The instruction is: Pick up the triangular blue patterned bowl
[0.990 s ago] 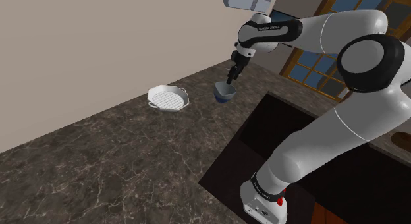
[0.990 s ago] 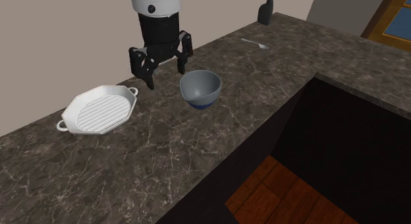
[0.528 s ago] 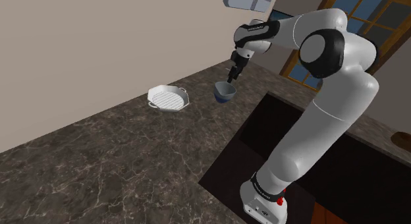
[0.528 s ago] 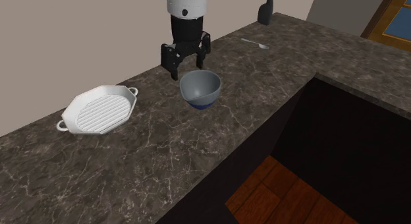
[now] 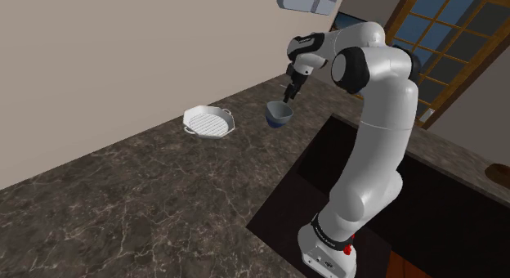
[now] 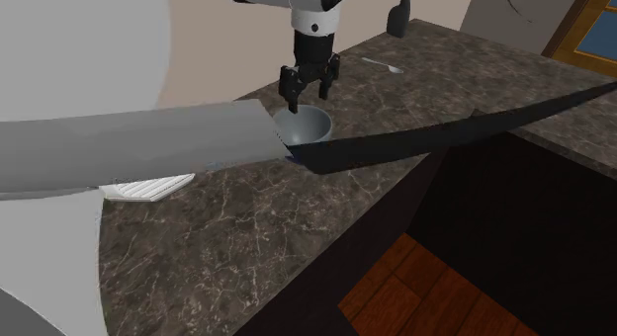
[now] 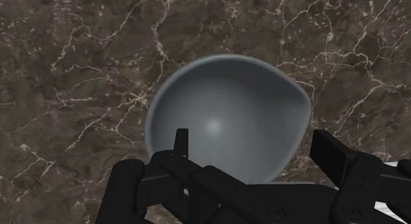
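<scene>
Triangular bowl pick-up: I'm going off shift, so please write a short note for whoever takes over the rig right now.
Gripper: open, holding nothing. It is poised just above the grey rounded-triangular bowl, which has a blue underside. One finger is over the inside, the other beyond the rim.
Bowl: upright on the dark marbled countertop, apart from a white ridged octagonal pan.
Done: gripper brought over the bowl.
Left: lower, close on the bowl's wall, lift.
</scene>
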`<state>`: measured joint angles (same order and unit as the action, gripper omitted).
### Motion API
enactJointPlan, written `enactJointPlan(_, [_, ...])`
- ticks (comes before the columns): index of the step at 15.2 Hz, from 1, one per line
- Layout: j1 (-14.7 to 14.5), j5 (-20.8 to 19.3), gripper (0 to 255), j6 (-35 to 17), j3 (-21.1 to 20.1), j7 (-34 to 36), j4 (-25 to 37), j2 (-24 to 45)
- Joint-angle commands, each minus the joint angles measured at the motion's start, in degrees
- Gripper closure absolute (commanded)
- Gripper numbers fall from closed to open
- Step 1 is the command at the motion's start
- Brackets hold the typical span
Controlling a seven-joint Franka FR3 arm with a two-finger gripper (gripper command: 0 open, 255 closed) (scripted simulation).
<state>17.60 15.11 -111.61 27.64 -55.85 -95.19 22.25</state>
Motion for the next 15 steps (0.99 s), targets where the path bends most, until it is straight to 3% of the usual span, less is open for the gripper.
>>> enactJointPlan(1, [2.4, 2.0, 0, 1.8, -0.4, -1.5, 5.8, 5.0])
enactJointPlan(6, [8.8, 5.5, 0, 6.7, -1.9, -3.4, 21.2, 16.9])
enactJointPlan(15, [8.7, 6.4, 0, 2.2, -2.5, -4.3, 18.4, 18.7])
